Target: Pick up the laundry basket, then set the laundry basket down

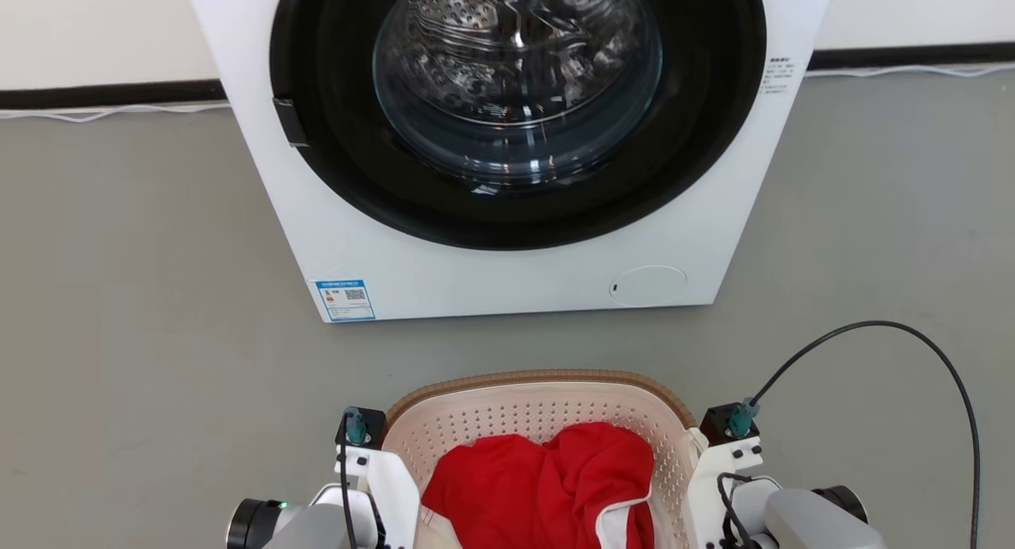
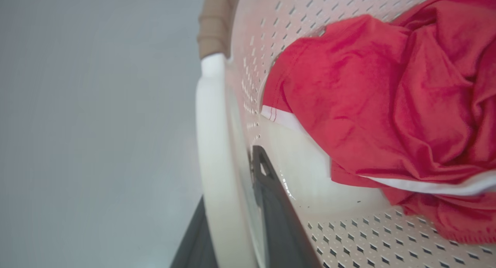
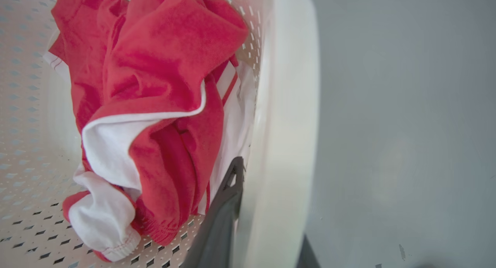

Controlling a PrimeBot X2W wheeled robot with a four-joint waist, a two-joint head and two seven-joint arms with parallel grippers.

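The laundry basket (image 1: 539, 377), cream-white and perforated with a brown woven-look rim, sits at the bottom middle of the head view, between my two wrists. A red and white garment (image 1: 547, 485) lies inside it. My left gripper (image 2: 230, 179) is shut on the basket's white left loop handle (image 2: 211, 144), one dark finger inside the wall and one outside. My right gripper (image 3: 271, 210) is shut the same way on the right loop handle (image 3: 286, 105). I cannot tell whether the basket's bottom touches the floor.
A white front-loading washer (image 1: 507, 271) with a round glass door stands straight ahead on the grey floor (image 1: 143, 311), a short gap beyond the basket. A black cable (image 1: 912, 331) loops up from my right wrist. A white wall with a dark skirting runs behind.
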